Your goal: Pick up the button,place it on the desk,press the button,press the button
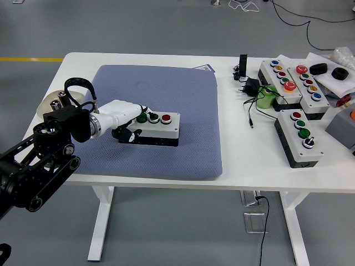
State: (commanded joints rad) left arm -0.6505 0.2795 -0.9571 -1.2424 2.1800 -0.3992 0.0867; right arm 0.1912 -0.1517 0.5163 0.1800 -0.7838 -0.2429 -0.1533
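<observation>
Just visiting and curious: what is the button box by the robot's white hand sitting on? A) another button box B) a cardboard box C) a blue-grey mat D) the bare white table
C: the button box at the left hand lies on the blue-grey mat that covers part of the white table.

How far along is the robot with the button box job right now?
Placing looks done: the button box lies flat on the blue pad. Pressing is in hand: the left hand sits at the box's left end, fingers by the left green button. Whether either press has happened can't be told.
</observation>
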